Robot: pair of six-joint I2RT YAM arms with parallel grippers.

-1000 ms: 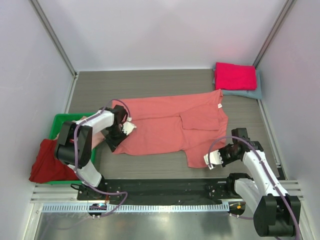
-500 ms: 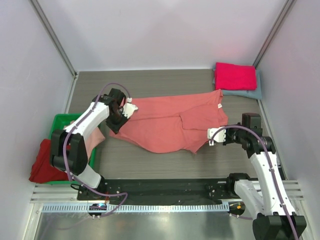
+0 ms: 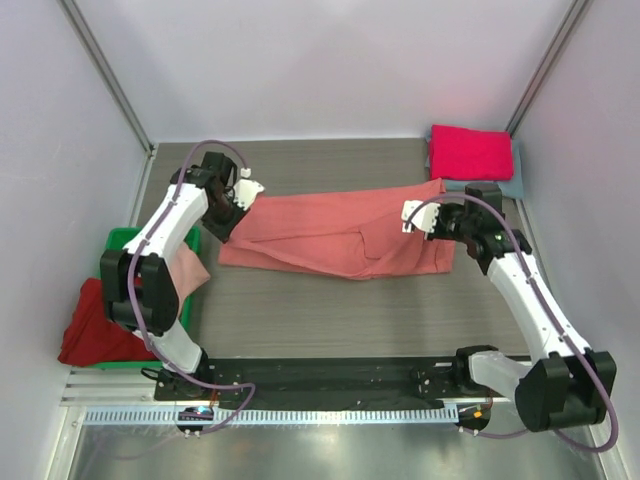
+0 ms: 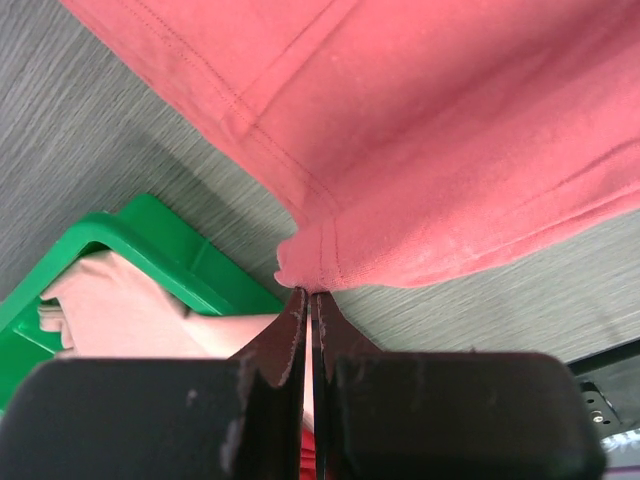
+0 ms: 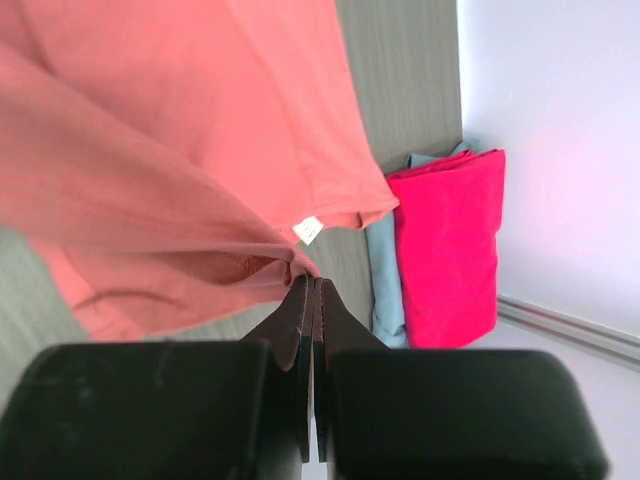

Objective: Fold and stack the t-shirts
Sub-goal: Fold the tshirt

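Centrally, salmon-coral t-shirt (image 3: 340, 235) spans the grey table (image 3: 330, 310) as a long band between both arms. Left gripper (image 3: 243, 192) clamped tight on its left hem corner. Right gripper (image 3: 413, 215) pinched closed on a fold near the white neck label (image 5: 308, 229). Magenta shirt (image 3: 470, 152) folded atop grey-blue shirt (image 3: 490, 188), far right corner. Green bin (image 3: 125, 240) at left edge, holding pale pink shirt (image 3: 188, 270); dark red shirt (image 3: 90, 325) draped over its near side.

Light: bright, even, overhead | Shadows: faint, soft | Glare: sheen on metal base plate (image 3: 330, 455) | Blur: wrist-view fingers (image 4: 285, 350) soft up close
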